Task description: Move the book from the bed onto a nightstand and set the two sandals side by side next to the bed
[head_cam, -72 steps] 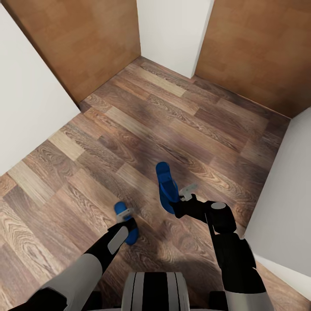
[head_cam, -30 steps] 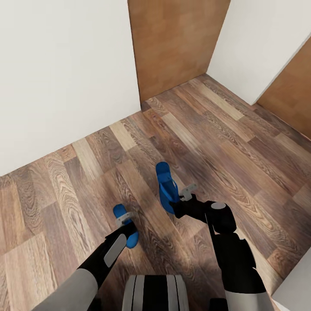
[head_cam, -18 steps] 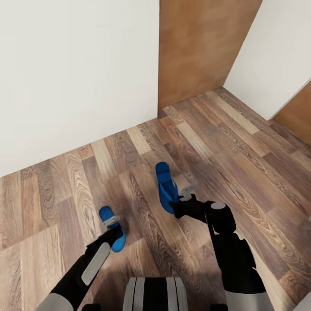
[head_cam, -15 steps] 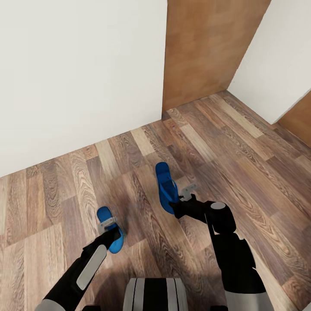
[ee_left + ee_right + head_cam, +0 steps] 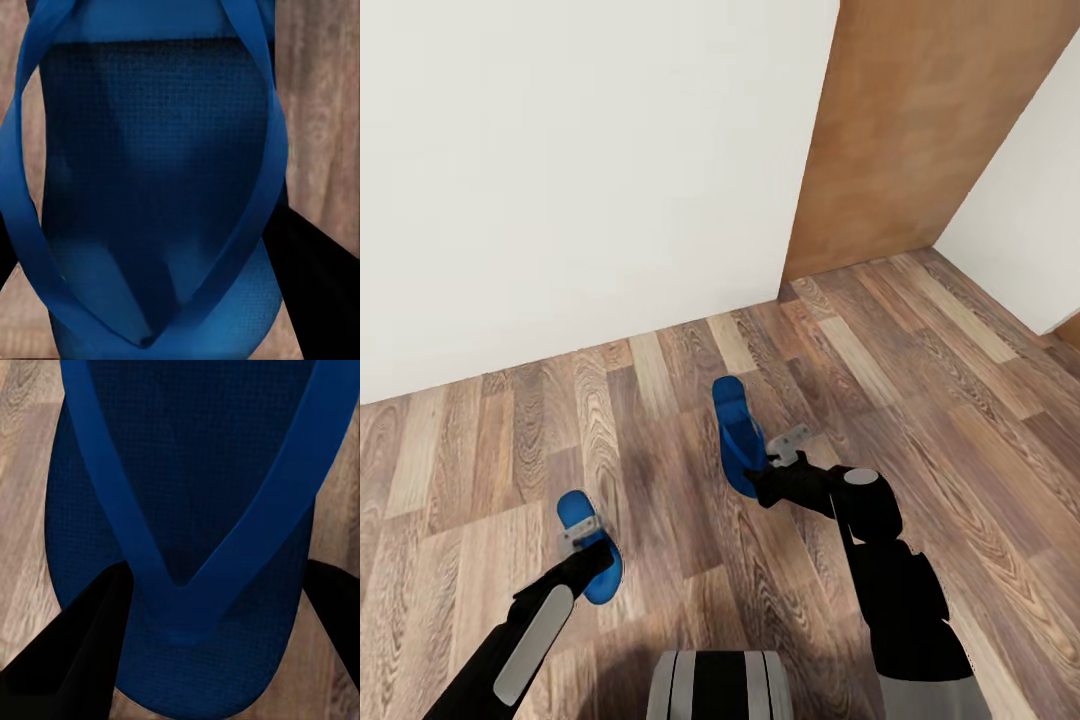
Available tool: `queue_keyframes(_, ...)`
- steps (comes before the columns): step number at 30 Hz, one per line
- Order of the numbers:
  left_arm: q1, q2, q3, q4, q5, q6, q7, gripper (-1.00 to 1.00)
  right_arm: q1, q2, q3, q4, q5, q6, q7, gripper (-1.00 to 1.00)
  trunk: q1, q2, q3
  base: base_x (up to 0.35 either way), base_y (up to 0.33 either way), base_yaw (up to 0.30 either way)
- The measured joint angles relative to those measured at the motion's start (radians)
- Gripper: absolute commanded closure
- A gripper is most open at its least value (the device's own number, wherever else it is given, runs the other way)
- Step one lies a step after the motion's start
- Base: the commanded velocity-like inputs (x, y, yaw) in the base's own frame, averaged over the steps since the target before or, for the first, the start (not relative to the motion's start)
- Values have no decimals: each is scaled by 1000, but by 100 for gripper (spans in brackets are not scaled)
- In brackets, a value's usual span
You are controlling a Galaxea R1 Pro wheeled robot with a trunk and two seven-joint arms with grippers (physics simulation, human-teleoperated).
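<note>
Each of my grippers carries one of the two bright blue sandals above the wood-plank floor. In the head view my left gripper [image 5: 588, 540] is shut on the smaller-looking sandal [image 5: 582, 542] at lower left. My right gripper [image 5: 770, 462] is shut on the other sandal [image 5: 733, 432] near the middle. The left wrist view shows that sandal [image 5: 157, 187] close up, its straps meeting in a V, dark fingers [image 5: 315, 277] at its sides. The right wrist view shows the other sandal [image 5: 187, 510] the same way, black fingers [image 5: 67, 660] at its toe end.
A white wall [image 5: 580, 170] stands close ahead across the left and middle. A brown wooden panel [image 5: 920, 130] rises at the upper right, with another white wall [image 5: 1030, 220] beyond it. Brown plank floor [image 5: 920, 420] stretches to the right.
The whole view has swung, so the white wall now takes up more of the picture and the brown panel has slid right. My left arm with its sandal has moved left and lower.
</note>
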Motion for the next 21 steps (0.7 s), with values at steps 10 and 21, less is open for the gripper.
queue_keyframes(10, 25, 3, 2, -4, 1, 2, -2, 100, 0, 0, 33, 0, 0, -1, 0, 100, -4, 2, 38, 0, 0, 286)
queue_keyframes(21, 33, -2, 70, 56, 45, -13, 1, 100, 0, 0, 36, 0, -1, -1, 82, 100, -9, 5, 81, 0, 0, 286)
